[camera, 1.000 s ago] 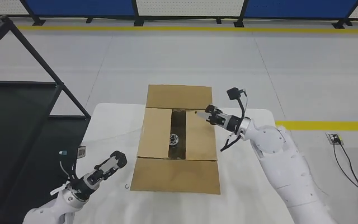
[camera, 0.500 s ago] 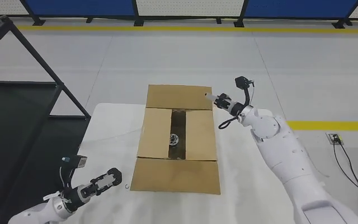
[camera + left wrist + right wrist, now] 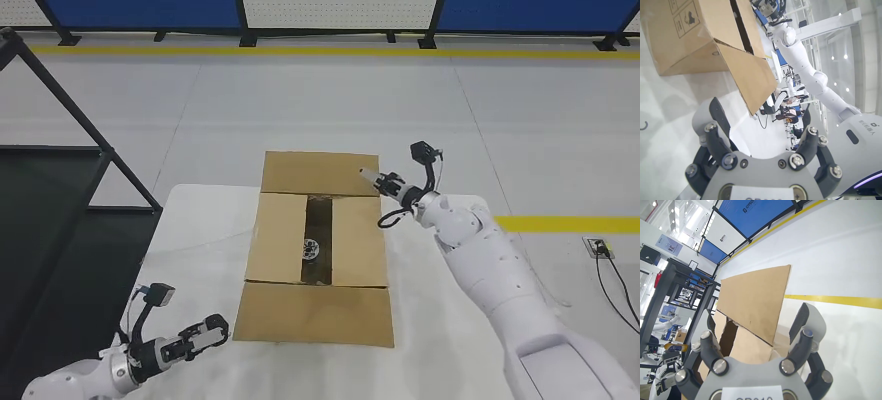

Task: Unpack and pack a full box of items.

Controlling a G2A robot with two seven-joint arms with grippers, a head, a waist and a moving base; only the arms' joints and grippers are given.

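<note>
The right gripper (image 3: 368, 177) has swung to the far-right corner of the brown cardboard box (image 3: 315, 245) on the white table (image 3: 200, 225), the left gripper (image 3: 218, 327) dropped near-left of it, both wide open and empty, likely set to close flaps.

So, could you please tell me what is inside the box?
Through the gap between the two side flaps of the box, one small pale patterned item shows in a dark interior. The flaps cover everything else inside.

One box (image 3: 280, 235), one table (image 3: 200, 235), one small hook (image 3: 229, 333), one left gripper (image 3: 221, 325), one right gripper (image 3: 367, 176).
</note>
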